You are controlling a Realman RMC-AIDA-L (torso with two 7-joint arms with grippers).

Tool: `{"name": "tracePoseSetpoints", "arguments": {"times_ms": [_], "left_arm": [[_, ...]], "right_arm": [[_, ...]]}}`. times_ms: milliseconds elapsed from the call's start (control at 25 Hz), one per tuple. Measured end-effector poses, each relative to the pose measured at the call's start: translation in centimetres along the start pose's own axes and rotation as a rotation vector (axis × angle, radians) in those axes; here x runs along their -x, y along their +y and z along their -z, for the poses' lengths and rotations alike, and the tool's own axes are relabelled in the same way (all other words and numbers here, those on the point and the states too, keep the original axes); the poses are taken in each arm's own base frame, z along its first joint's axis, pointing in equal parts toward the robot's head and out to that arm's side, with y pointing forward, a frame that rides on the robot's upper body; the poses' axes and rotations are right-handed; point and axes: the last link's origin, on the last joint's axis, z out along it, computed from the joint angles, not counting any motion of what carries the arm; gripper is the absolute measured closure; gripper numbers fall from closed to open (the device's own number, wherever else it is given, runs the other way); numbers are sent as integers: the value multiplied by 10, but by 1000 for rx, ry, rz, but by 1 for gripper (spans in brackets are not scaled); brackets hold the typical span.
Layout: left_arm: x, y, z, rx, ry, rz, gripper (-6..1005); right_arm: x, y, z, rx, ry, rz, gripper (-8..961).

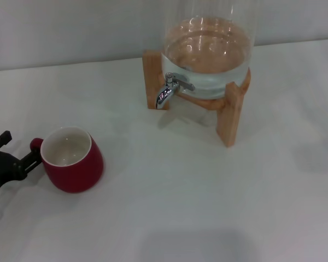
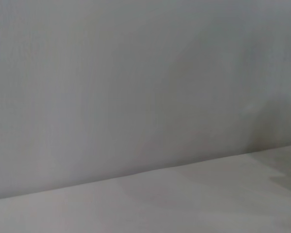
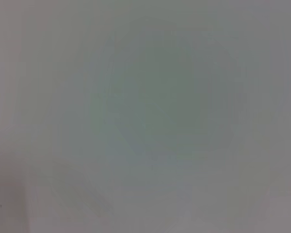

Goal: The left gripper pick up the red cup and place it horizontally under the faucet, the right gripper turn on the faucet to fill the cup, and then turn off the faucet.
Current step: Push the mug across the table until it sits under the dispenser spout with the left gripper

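The red cup (image 1: 72, 159) stands upright on the white table at the left in the head view, its cream inside showing and its small loop handle (image 1: 36, 144) turned to the left. My left gripper (image 1: 19, 148) comes in from the left edge. It is open, with its black fingertips (image 1: 28, 159) right by the handle, and it holds nothing. The faucet (image 1: 169, 90) is a chrome spigot on the front of the glass water dispenser (image 1: 208, 52), far to the right of the cup. The right gripper is out of view. Both wrist views show only blank pale surface.
The dispenser holds water and rests in a wooden stand (image 1: 232, 117) at the back middle of the table. A grey wall runs behind it. White tabletop (image 1: 175, 196) lies between the cup and the stand.
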Motion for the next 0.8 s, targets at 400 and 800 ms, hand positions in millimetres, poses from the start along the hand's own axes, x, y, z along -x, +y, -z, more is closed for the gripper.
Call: {"name": "tracePoseSetpoints", "arguments": {"times_ms": [400,800], "left_arm": [[1,5,0,29,-5,-16,287],[0,7,-1,48,-9,-34,640]], "right_arm": [[1,0,-2,2,-4,2,232],[2,1,-3,4,-6,3,231]]}}
